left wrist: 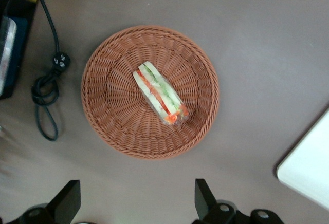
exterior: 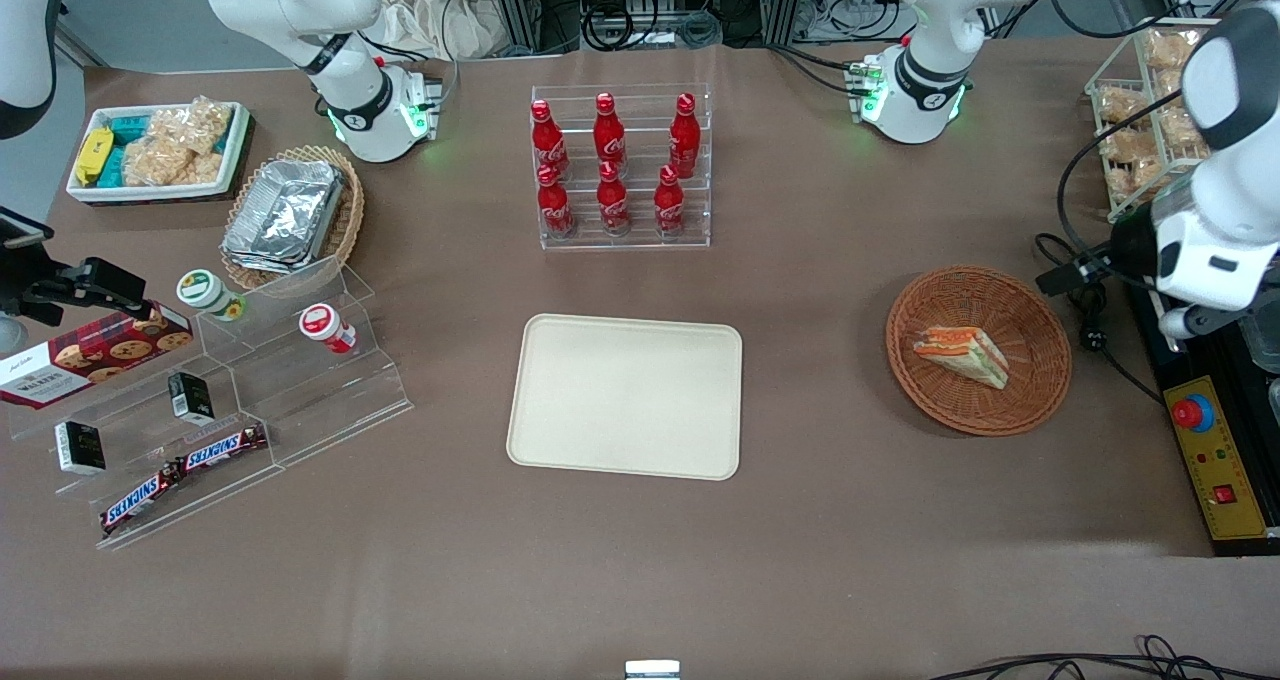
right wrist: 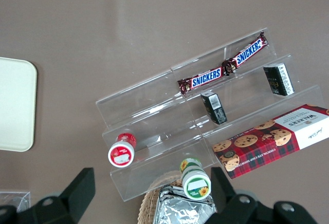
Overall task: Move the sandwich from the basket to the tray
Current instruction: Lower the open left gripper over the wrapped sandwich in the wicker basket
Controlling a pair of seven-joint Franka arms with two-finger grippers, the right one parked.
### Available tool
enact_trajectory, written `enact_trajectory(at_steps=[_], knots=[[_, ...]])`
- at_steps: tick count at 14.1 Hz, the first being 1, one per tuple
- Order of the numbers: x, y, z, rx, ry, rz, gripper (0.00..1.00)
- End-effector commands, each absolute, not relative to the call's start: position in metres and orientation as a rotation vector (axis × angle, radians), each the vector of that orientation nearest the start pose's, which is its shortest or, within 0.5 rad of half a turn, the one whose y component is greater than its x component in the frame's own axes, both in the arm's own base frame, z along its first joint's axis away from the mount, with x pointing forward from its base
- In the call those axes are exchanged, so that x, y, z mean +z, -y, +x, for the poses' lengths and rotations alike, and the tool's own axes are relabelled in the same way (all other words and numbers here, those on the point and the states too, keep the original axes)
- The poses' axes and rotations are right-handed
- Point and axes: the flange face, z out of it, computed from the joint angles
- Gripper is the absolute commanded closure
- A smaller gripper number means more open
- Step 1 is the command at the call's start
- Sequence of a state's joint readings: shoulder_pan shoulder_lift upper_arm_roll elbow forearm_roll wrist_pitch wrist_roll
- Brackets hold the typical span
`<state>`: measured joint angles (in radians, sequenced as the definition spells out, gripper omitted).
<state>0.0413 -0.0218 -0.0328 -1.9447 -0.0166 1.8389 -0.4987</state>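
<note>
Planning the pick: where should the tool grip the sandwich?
Across the two bread faces at mid-length, coming straight down. The sandwich lies in the basket with its filling edge up, a long narrow wedge. The open tool hangs above the table beside the basket.

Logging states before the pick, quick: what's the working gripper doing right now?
Gripper: open, holding nothing, hovering above the table beside the basket, sandwich not yet touched.

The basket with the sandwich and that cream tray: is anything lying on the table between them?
No. In the front view only bare brown tabletop separates the basket from the tray. The open end effector hovers above, beside the basket.
</note>
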Motion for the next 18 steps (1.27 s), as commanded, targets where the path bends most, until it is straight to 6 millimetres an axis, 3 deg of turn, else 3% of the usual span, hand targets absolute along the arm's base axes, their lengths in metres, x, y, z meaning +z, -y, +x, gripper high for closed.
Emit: enact_trajectory(at_steps=[1,4,8,11,15,16,18], knots=[[0.434,-0.003,0.522,0.07,0.995,-2.967,0.0],[0.369,-0.002,0.527,0.076,1.214,-2.881,0.0],[0.307,0.008,0.549,0.016,1.524,-2.756,0.0],[0.273,0.01,0.554,0.017,1.559,-2.739,0.0],[0.251,0.01,0.554,0.038,1.555,-2.733,0.02],[0.244,0.01,0.553,0.055,1.554,-2.726,0.14],[0.237,0.01,0.552,0.073,1.553,-2.72,0.51]])
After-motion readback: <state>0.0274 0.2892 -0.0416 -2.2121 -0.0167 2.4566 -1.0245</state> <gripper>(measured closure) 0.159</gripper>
